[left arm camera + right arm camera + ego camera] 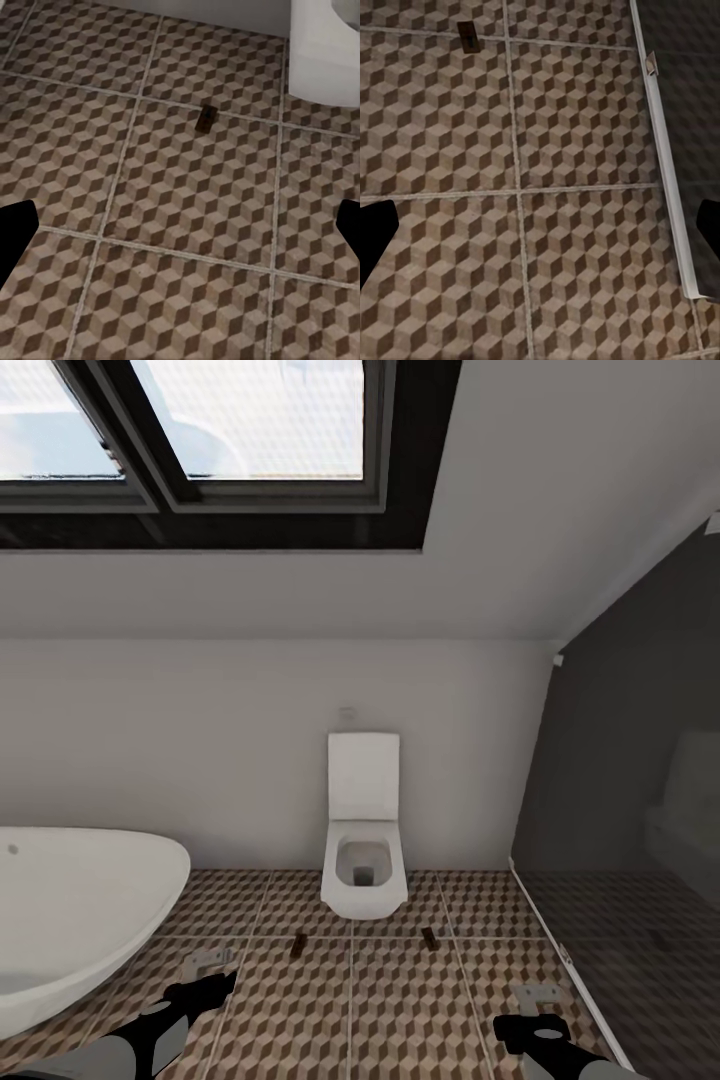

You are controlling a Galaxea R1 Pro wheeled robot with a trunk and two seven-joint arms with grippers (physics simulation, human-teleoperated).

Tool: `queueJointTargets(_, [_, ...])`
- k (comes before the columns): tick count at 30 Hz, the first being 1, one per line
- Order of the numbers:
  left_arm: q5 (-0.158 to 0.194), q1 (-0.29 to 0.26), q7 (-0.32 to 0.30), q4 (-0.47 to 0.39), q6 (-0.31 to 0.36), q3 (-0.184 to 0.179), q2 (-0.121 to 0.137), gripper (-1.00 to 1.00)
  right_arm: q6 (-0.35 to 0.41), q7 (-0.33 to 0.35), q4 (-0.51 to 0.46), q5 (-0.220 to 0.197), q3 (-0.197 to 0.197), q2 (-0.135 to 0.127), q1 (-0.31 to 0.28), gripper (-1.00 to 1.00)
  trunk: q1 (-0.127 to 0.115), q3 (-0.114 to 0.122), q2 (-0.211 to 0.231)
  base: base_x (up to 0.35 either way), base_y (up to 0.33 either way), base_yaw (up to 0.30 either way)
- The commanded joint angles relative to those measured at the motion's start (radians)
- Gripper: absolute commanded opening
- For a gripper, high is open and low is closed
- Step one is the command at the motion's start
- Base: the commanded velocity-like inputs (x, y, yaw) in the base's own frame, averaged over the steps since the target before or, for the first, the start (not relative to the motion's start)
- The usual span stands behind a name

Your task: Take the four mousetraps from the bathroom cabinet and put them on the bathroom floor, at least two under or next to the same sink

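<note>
Head view: two mousetraps [297, 947] [429, 937] lie on the bathroom floor [400, 1010] before the toilet [364, 860], bathtub [70, 910] at the left. Left gripper [205, 965] and right gripper [538, 996] hang empty. Left wrist view: fingers spread, one mousetrap [205, 118] ahead. Right wrist view: fingers spread, another mousetrap [469, 37] at the upper left. Judgement: partly placed; remaining traps need fetching from the cabinet.
</note>
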Motion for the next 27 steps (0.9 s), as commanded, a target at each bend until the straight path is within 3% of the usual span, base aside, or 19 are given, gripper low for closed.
queueJointTargets(1, [0.011, -0.001, -0.005, 0.002, -0.003, -0.008, 0.0, 1.0, -0.005, -0.003, 0.003, 0.01, -0.009, 0.0, -0.001, 1.0, -0.004, 0.002, 0.006, 0.0, 0.0, 0.0])
queueJointTargets(14, [0.01, -0.001, -0.004, 0.002, -0.003, -0.008, 0.001, 1.0, -0.006, -0.002, 0.003, 0.01, -0.009, 0.0, 0.002, 1.0, -0.054, 0.042, 0.097, 0.0, 0.0, 0.0])
queueJointTargets(27, [0.01, 0.018, -0.006, 0.002, -0.003, -0.007, 0.002, 1.0, -0.008, 0.001, 0.003, 0.011, -0.009, 0.002, 0.052, 1.0, -0.103, 0.083, 0.188, 0.0, 0.0, 0.0])
